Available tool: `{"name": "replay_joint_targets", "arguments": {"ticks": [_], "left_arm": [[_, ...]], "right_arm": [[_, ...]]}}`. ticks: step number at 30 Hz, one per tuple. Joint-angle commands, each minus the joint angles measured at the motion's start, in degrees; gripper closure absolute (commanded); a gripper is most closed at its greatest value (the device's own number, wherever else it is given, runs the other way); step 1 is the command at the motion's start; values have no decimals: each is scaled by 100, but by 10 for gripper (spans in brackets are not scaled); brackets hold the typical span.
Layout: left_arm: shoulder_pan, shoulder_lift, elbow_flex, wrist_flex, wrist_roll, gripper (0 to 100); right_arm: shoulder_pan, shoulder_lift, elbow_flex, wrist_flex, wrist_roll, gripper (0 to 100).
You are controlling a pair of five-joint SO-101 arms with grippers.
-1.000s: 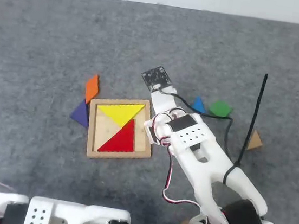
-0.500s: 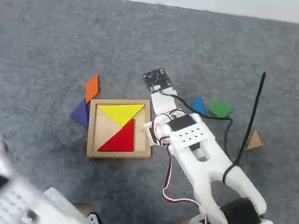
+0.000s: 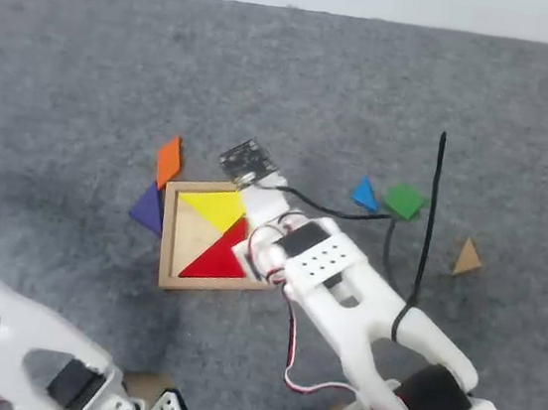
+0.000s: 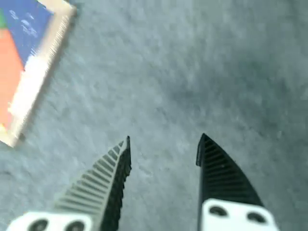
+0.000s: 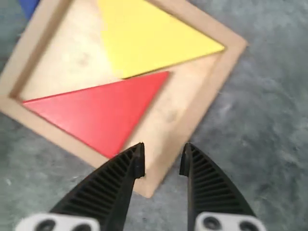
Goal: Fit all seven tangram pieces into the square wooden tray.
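Colours on the table
Pale wood tray point(image 3: 165, 242); yellow triangle point(image 3: 212, 205), red triangle point(image 3: 218, 255), orange parallelogram point(image 3: 168, 161), purple triangle point(image 3: 149, 207), blue triangle point(image 3: 364, 192), green square point(image 3: 404, 200), tan triangle point(image 3: 467, 257); mottled grey mat point(image 3: 90, 72).

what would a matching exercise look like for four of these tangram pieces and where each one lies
Pieces:
1. yellow triangle
2. purple triangle
3. green square
4. tan triangle

Places:
a. by itself, farthest from the tray
b. inside the wooden tray
c. just outside the tray, near the orange parallelogram
d. right beside the blue triangle

Pairs: 1-b, 2-c, 3-d, 4-a
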Motion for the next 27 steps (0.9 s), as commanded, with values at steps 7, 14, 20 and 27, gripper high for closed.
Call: {"name": "replay_joint_targets", "arguments": {"ticks": [7, 14, 20, 27], "left_arm": [[44, 237, -1112, 255, -79, 780], [18, 237, -1112, 246, -229, 780], [18, 211, -1112, 220, -229, 780], [9, 193, -1121, 229, -229, 780]], "right_arm": [[-998, 514, -519, -1314, -2259, 842], [-884, 1235, -765, -1103, -3165, 660], [-901, 752, -809, -444, -3675, 630], [-875, 1297, -835, -418, -3947, 630]]}}
